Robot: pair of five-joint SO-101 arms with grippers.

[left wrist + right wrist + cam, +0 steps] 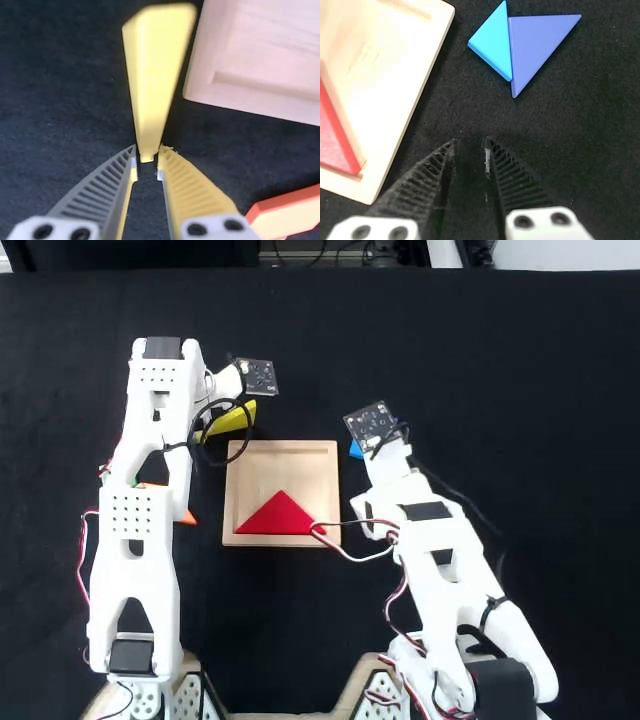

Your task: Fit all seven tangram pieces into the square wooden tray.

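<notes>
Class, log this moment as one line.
left gripper: shut on yellow piece | right gripper: open, empty | tray: red triangle inside | outside: light-blue triangle, dark-blue triangle, orange piece

1. Our left arm [150,500] stretches far on the left side; our left tool [146,162] pinches the tip of a yellow piece [152,75].
2. Our right arm [440,560] leans far and leftward; our right tool [470,150] has its fingers slightly apart.

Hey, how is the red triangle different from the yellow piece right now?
The red triangle lies flat inside the wooden tray, against its near edge. The yellow piece is outside the tray, by its far left corner. The red triangle is free of both grippers, while the yellow piece is gripped by one end in the left gripper. Both are single-coloured tangram pieces.
</notes>
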